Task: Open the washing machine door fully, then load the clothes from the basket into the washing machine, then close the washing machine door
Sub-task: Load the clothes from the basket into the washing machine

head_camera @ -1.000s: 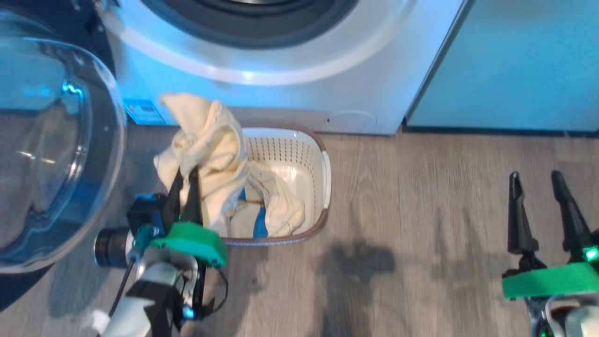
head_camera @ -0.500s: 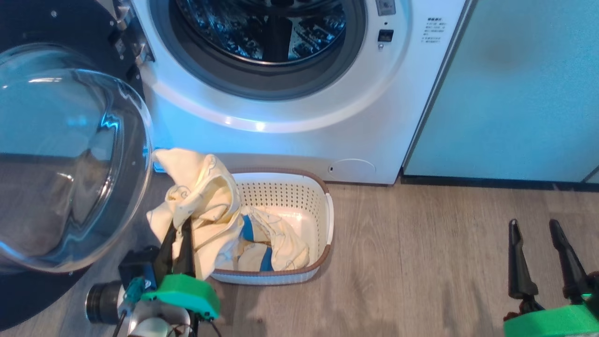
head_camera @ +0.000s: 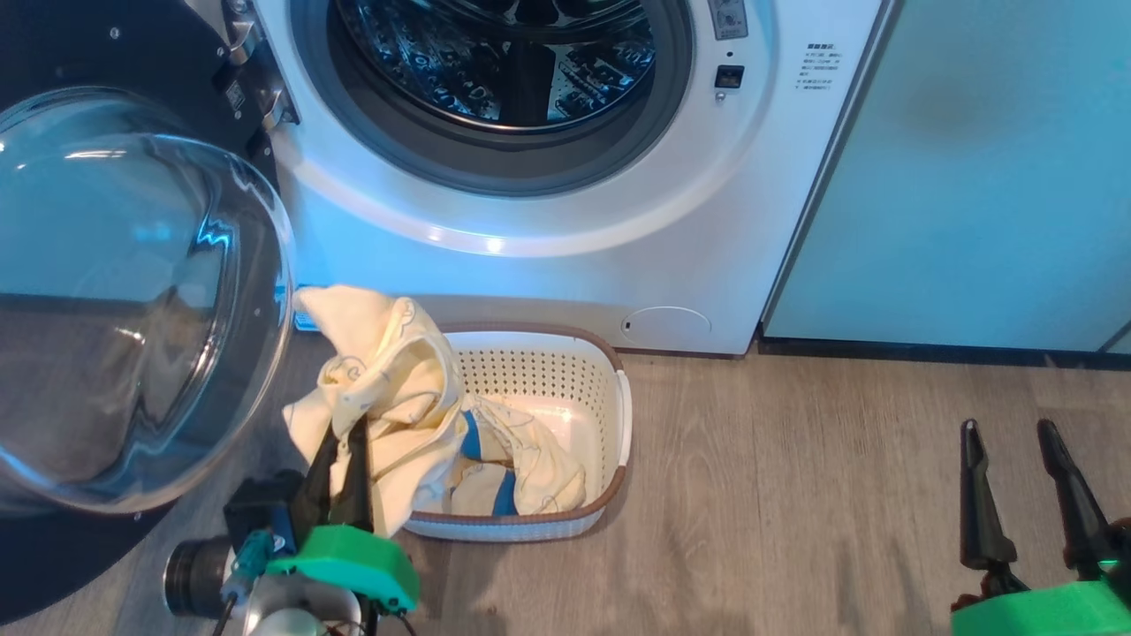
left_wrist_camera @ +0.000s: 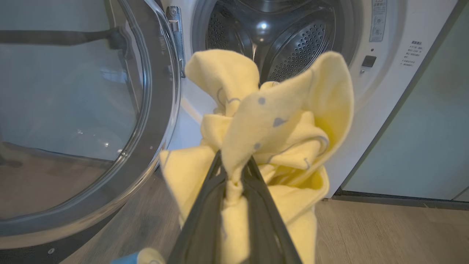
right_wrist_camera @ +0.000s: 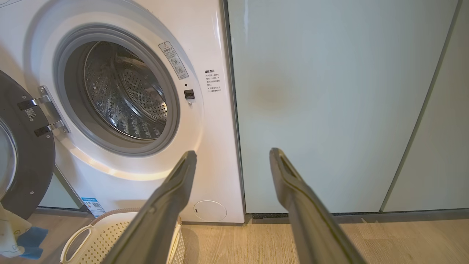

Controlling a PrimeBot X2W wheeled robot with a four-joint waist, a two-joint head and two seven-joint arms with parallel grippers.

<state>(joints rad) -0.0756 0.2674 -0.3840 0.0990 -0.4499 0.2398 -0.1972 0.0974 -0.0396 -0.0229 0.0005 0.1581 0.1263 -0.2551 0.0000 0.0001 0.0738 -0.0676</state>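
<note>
Over the wood floor (head_camera: pixel 795 495), crumpled cream-yellow clothes (head_camera: pixel 389 371) with blue patches are pinched by the left gripper (head_camera: pixel 346 430); the right gripper (head_camera: pixel 1008 430) is spread wide, empty.

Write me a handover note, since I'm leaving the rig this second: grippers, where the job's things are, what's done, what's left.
The left gripper is shut on the clothes: the upper part is lifted above the basket and the lower part trails inside it.
The right gripper is open and empty, over the floor to the right.
The washing machine door is swung open to the left. The drum of the washing machine looks empty.
Done: door opened, clothes grasped.
Left: carry the clothes into the drum, release, close the door.
</note>
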